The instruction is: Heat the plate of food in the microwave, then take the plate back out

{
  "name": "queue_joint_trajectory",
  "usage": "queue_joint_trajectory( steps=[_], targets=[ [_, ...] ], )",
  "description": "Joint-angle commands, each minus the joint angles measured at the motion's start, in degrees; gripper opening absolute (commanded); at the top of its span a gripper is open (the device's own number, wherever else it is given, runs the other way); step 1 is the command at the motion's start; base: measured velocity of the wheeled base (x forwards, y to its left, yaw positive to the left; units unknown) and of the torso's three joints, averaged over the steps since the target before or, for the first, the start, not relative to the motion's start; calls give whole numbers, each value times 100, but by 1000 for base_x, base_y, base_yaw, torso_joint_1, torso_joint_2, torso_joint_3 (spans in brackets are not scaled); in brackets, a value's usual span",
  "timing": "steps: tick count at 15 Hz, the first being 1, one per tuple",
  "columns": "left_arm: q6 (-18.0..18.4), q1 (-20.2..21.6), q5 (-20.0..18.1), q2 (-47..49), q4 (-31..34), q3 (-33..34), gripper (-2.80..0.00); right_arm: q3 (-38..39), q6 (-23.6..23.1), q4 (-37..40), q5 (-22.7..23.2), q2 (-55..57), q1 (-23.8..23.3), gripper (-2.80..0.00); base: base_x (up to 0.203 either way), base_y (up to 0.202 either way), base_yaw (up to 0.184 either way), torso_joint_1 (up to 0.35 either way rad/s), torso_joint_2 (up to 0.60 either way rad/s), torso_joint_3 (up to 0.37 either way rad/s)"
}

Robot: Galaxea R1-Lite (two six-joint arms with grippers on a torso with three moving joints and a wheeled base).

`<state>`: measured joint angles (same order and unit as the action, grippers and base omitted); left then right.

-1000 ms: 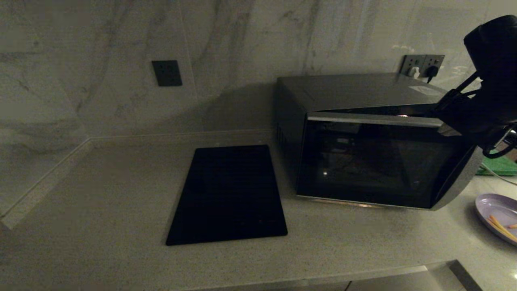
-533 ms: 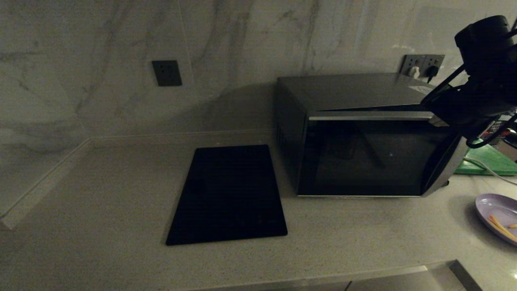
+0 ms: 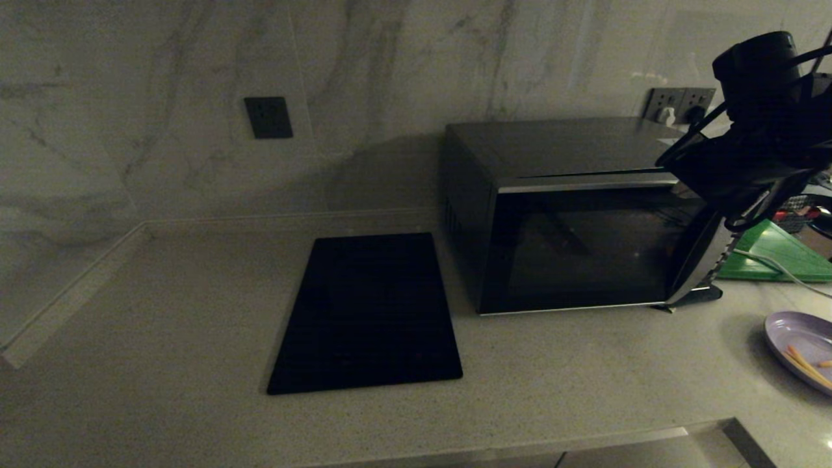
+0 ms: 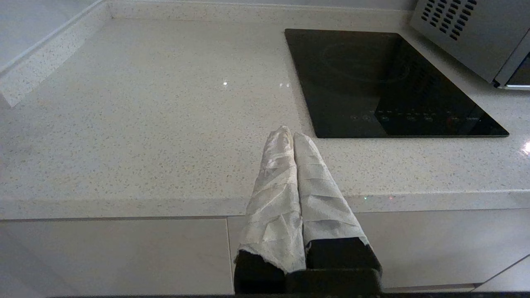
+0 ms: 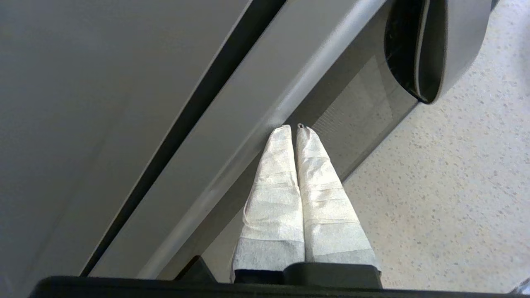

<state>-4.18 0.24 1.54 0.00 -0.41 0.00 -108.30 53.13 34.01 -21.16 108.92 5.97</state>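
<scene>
Boxy silver-grey microwave [image 3: 572, 214] on speckled pale stone desk [image 3: 195, 312], dark glass door almost shut; right end effector [image 5: 295, 126] clenched, empty, tips pressed on door's silver top strip. Small round lavender plate of orange fry sticks [image 3: 803, 348] on desk, right of microwave. Left end effector [image 4: 288, 133] clenched, empty, parked off desk edge

Brushed-metal microwave [image 3: 572, 146] with glossy dark glass door, speckled stone countertop [image 3: 162, 312], glossy black cooktop [image 3: 367, 312]

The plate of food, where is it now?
In the head view the plate of food lies at the counter's far right, in front of the green board.
</scene>
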Motion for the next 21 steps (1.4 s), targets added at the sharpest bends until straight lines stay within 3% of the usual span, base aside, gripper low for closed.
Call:
queue_joint_trajectory(
  steps=[1,9,13,17,21],
  targets=[
    [-4,2,4,9,-2,0,-280,-38,31,-158,11,161,0,-280,0,0,0,0,0,0],
    [-4,2,5,9,-2,0,-280,-394,31,-325,130,525,-9,-280,0,0,0,0,0,0],
    [-4,2,4,9,-2,0,-280,-307,35,-255,132,40,-75,-280,0,0,0,0,0,0],
    [-4,2,4,9,-2,0,-280,362,-133,-79,130,-1225,-287,-280,0,0,0,0,0,0],
    [-4,2,4,9,-2,0,-280,1786,-772,-99,161,-2651,-1107,-280,0,0,0,0,0,0]
  ],
)
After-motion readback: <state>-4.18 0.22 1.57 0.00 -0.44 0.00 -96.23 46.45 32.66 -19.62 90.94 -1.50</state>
